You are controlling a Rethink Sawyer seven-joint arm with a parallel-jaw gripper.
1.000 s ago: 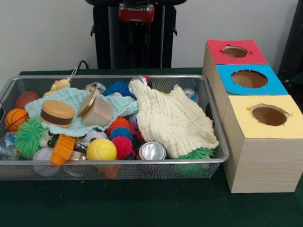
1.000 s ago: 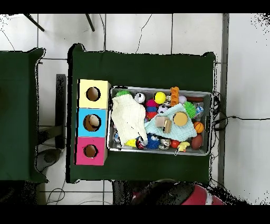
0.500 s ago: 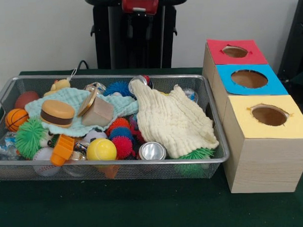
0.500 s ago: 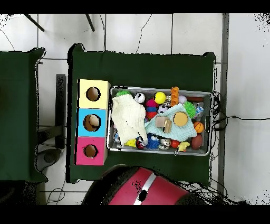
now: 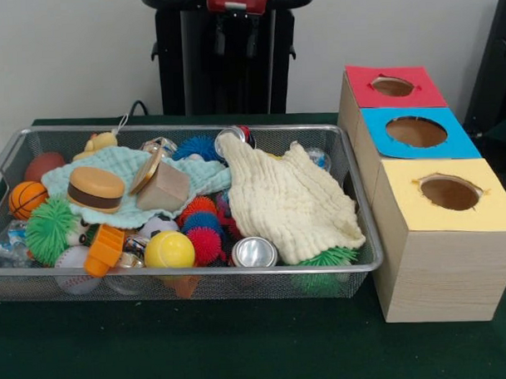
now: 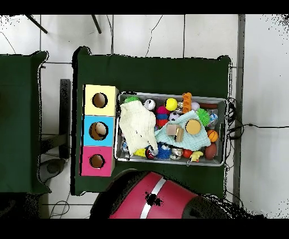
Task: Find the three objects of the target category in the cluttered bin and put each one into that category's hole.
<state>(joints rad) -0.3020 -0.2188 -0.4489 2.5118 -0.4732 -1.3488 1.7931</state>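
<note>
A wire mesh bin (image 5: 190,279) sits on a table (image 5: 200,349) with a dark green cloth on it. The bin is full of toys and cloths. A bumpy cream cloth (image 5: 291,201) lies in a heap on the right side of the bin. A soft mint cloth (image 5: 124,190) lies on the left side, and a toy burger (image 5: 95,188) and a tan block (image 5: 163,191) rest on it. Near the front of the bin are a smooth yellow ball (image 5: 169,250), a spiky pink ball (image 5: 207,243), a shiny round can (image 5: 254,253) and an orange ridged toy (image 5: 103,250). A fuzzy green ball (image 5: 50,229) and a little basketball (image 5: 26,198) sit at the left end. A yellow duck (image 5: 98,143) is at the far side.

To the right of the bin, just beside it, stand three wooden boxes in a row, each with a round hole on top. The near yellow box (image 5: 447,233) comes first, then the blue box (image 5: 417,134), then the far red box (image 5: 392,86).

A wide red and black part of the robot arm (image 6: 152,200) shows in the overhead view. I can see the hand at the top of the front view, and it is open and not holding anything.

The wall behind is plain and pale. The floor (image 6: 169,34) has big pale tiles.
</note>
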